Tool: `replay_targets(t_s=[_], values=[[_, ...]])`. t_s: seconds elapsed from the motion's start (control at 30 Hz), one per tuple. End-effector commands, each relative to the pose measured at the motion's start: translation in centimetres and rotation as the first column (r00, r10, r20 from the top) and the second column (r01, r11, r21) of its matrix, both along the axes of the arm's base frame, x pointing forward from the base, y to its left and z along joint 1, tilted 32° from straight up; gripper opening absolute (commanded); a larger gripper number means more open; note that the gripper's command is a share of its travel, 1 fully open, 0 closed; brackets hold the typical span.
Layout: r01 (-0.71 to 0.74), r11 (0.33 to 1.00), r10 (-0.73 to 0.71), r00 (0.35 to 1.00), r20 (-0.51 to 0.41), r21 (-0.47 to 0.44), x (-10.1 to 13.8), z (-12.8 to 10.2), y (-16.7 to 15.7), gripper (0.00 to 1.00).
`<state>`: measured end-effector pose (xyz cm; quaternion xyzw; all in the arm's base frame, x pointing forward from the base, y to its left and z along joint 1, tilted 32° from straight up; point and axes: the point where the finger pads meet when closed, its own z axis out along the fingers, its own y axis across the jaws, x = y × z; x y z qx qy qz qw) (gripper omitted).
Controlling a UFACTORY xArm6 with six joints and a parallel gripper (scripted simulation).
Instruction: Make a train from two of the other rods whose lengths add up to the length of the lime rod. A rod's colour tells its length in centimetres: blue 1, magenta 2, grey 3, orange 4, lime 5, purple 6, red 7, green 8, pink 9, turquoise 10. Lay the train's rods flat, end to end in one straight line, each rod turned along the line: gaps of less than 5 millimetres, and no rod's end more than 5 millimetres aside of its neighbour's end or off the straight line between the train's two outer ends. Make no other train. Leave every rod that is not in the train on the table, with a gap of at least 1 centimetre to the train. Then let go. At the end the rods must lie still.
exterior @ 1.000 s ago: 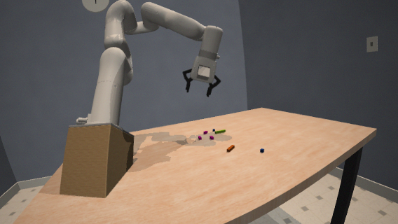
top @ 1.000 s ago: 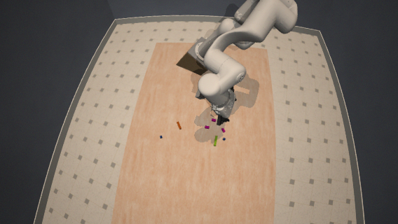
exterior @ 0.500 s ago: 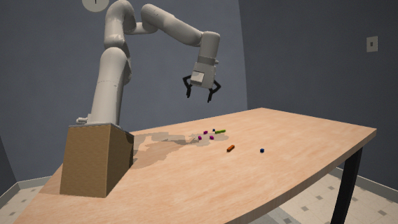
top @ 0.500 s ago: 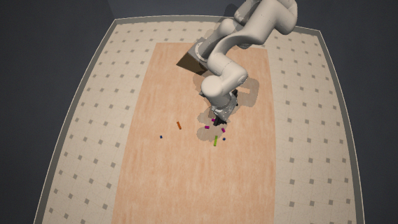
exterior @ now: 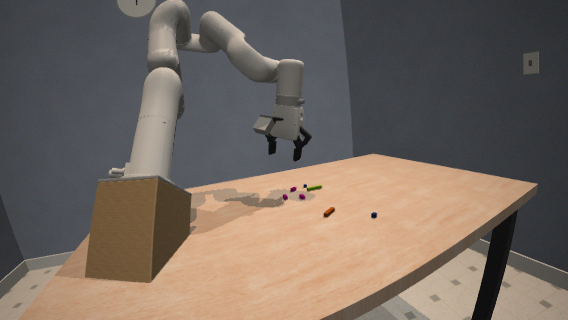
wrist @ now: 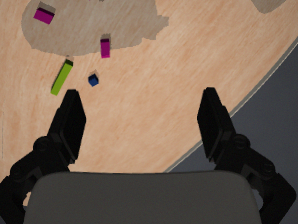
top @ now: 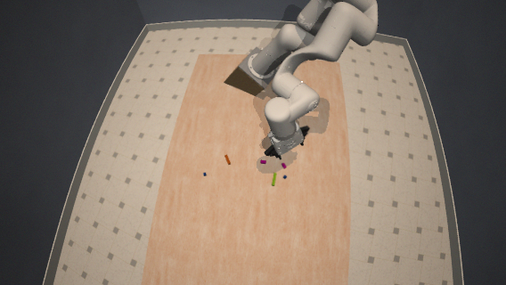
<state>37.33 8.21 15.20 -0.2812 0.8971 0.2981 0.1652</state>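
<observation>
The lime rod [top: 274,179] lies flat on the table; it also shows in the exterior view [exterior: 314,188] and in the wrist view [wrist: 61,76]. A blue rod [top: 285,176] [wrist: 93,80] lies just beside it, apart from it. Three magenta rods [wrist: 105,47] [wrist: 44,14] lie scattered near it, apart from one another. An orange rod [top: 227,159] [exterior: 329,212] and a second blue rod [top: 205,174] [exterior: 374,215] lie further off. My gripper [exterior: 285,150] [wrist: 141,103] is open and empty, well above the table beside the magenta rods.
The arm's brown base box [exterior: 132,227] stands at the table's far end. The table edge shows close under the gripper's right finger in the wrist view [wrist: 220,119].
</observation>
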Motion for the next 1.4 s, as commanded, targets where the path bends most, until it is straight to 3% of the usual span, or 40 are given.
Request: replay_targets(t_s=[0.0,0.17,0.4,0.57,1.37], values=[[0.148,0.988,-0.150,0.986,-0.067,-0.031,0.2,-1.3,0.4,1.00],[0.233,0.971,-0.236,0.966,-0.106,-0.045,0.0,-2.1,0.6,1.00],[0.450,0.888,-0.460,0.866,-0.195,-0.095,-0.6,-4.2,0.7,1.00],[0.520,0.846,-0.533,0.817,-0.219,-0.115,-0.9,-4.8,0.6,1.00],[0.532,0.838,-0.545,0.808,-0.223,-0.119,-0.9,-5.0,0.5,1.00]])
